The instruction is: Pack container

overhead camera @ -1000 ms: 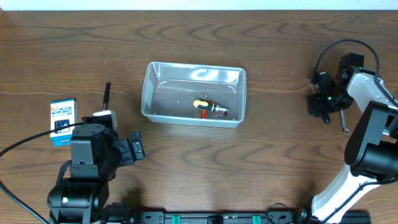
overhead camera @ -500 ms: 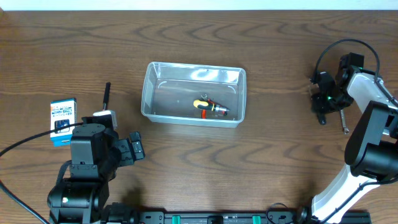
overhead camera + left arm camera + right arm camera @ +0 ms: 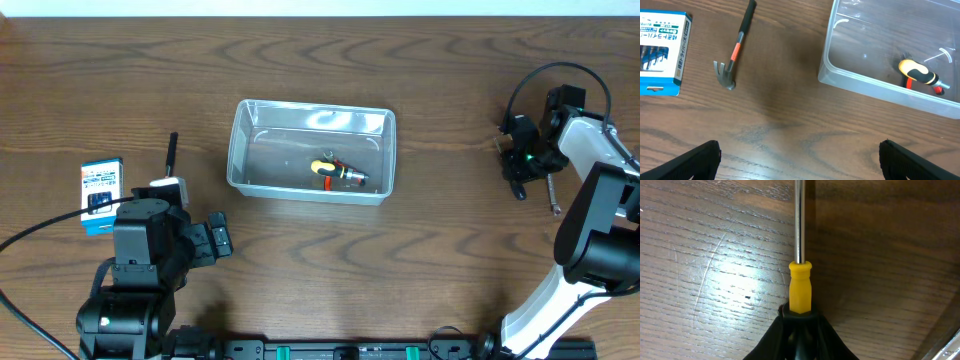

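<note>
The container [image 3: 243, 150] is a clear plastic tub at the table's middle, and it also shows in the left wrist view [image 3: 875, 90]. A yellow, orange and black hand tool [image 3: 338, 173] lies inside it. My right gripper [image 3: 520, 172] is far right of the tub, low at the table. In the right wrist view it [image 3: 801, 326] is shut on the black handle of a screwdriver [image 3: 800, 287] with a yellow collar and a steel shaft. My left gripper [image 3: 800, 160] is open and empty over bare wood, front left of the tub.
A small hammer [image 3: 171, 152] with a black and orange handle lies left of the tub. A blue-and-white box [image 3: 101, 182] lies further left, by the left arm. The table's back edge runs along the top.
My right gripper has shifted very slightly at the screwdriver. The left arm and the tub have not moved.
</note>
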You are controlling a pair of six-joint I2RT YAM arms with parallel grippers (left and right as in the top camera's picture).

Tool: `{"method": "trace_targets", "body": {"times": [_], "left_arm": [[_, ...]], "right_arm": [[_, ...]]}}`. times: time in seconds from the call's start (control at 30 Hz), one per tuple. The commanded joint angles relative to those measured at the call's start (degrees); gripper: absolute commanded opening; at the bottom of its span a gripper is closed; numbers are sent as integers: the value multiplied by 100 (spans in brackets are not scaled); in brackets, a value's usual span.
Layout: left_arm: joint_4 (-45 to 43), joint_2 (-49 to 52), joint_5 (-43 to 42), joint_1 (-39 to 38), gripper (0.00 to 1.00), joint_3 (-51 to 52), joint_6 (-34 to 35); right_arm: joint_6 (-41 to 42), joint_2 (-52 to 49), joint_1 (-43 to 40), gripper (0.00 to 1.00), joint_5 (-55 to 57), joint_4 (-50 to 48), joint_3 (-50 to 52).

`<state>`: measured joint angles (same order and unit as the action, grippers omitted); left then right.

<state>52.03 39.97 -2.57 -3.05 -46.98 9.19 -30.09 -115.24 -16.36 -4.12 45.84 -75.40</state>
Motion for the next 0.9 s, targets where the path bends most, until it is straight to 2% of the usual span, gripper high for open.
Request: {"method": "trace_targets", "body": {"times": [0.0, 0.2, 0.47, 0.63, 0.87], "left_arm": [[-26, 0, 70, 13, 98, -114, -13], [-50, 0, 70, 13, 98, -127, -4], [-114, 50, 70, 511, 98, -420, -9], [-4, 498, 68, 1082, 98, -1088, -57], [761, 1864, 68, 1810, 98, -2782, -452]], "right_arm": [[208, -129, 94, 1, -87, 4, -70], [387, 92, 553, 1, -83, 485, -654], [251, 341, 1856, 1, -17, 1779, -3045], [-138, 341, 2758, 1, -13, 2096, -3926], [-802, 267, 3912, 1, -15, 2441, -3969]]}}
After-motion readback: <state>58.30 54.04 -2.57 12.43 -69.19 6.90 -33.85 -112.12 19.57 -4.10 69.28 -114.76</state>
